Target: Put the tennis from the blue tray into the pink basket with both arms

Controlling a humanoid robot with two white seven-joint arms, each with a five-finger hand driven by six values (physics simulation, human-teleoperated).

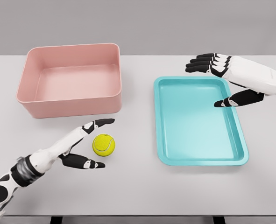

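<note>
Yellow tennis ball point(103, 144) on white table point(138, 186), outside blue tray point(201, 161), at 6 o'clock of pink basket point(70, 100). Left hand point(81, 147) spread, thumb and fingers flanking ball, contact unclear. Right hand point(226, 79) spread over tray's 1 o'clock corner, holding nothing.

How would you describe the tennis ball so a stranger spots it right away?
Start at the pink basket on the table's left. Just in front of it, on the bare tabletop, the tennis ball sits between the left hand's open fingers. It's the only small yellow-green round thing.
</note>
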